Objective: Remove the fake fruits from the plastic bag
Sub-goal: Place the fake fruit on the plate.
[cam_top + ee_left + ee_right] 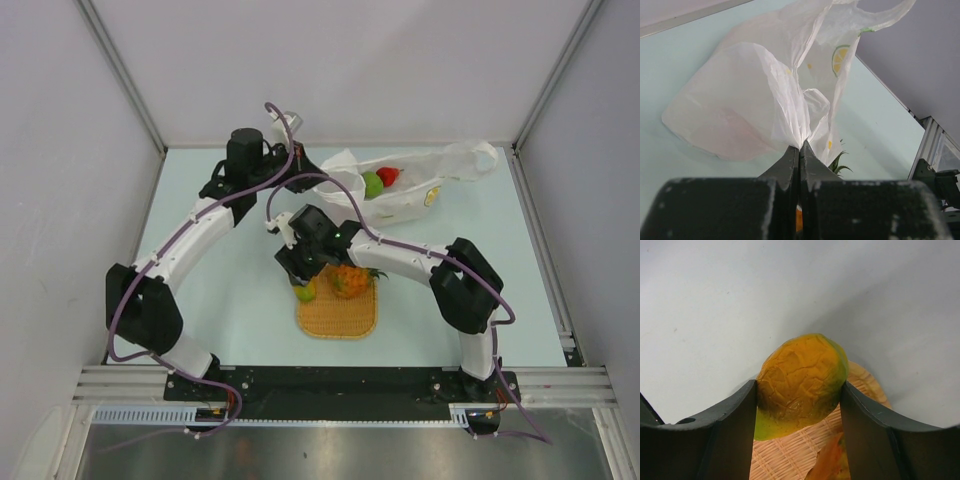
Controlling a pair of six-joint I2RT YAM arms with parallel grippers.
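My right gripper (799, 390) is shut on the yellow-orange-green mango (800, 380), with both fingers pressed against its sides. In the top view the mango (305, 291) sits at the left edge of the woven mat (340, 315); I cannot tell whether it rests on it. The pineapple (348, 280) lies on the mat beside it. The plastic bag (410, 195) lies at the back with a green piece (372, 184) and a red piece (388, 177) showing in its mouth. My left gripper (799, 146) is shut on a bunched fold of the bag (760, 95).
Grey walls enclose the table on three sides, and the bag's handle loop (480, 157) reaches toward the back right corner. A metal rail (340, 385) runs along the near edge by the arm bases. The pineapple's green crown (840, 162) shows past the bag.
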